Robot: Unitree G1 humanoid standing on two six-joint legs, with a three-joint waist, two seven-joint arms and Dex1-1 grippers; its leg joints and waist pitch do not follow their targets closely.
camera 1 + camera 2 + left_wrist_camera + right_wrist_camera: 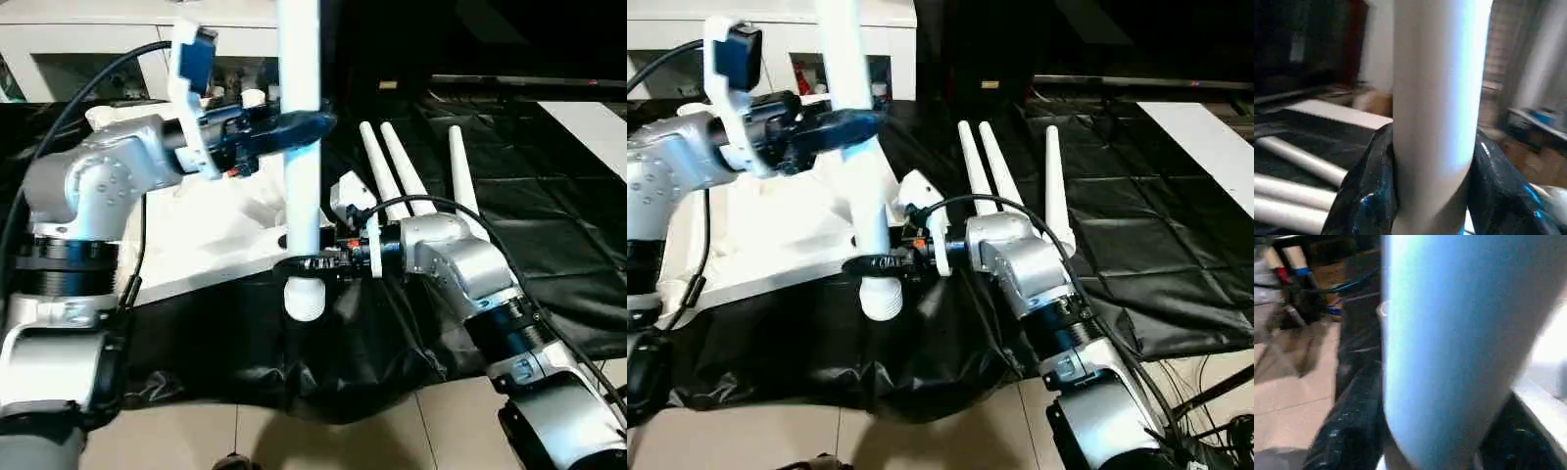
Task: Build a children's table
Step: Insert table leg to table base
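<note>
Tiled floor (176, 431) nearest; black sheet (549, 196) covers table; white cabinet (88, 39) behind.

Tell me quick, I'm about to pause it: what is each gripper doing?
Left gripper: fingers closed on the upright white leg, higher up.
Right gripper: fingers around the same leg near its ribbed end.

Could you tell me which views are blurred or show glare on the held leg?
Left wrist view: the held leg is close and soft, with a bright bluish sheen down one side; the black fingers glint blue. Right wrist view: the leg is blurred and tinted blue, and the floor behind is smeared. Left eye view: fairly sharp, with glare washing out the white parts on the tabletop.
</note>
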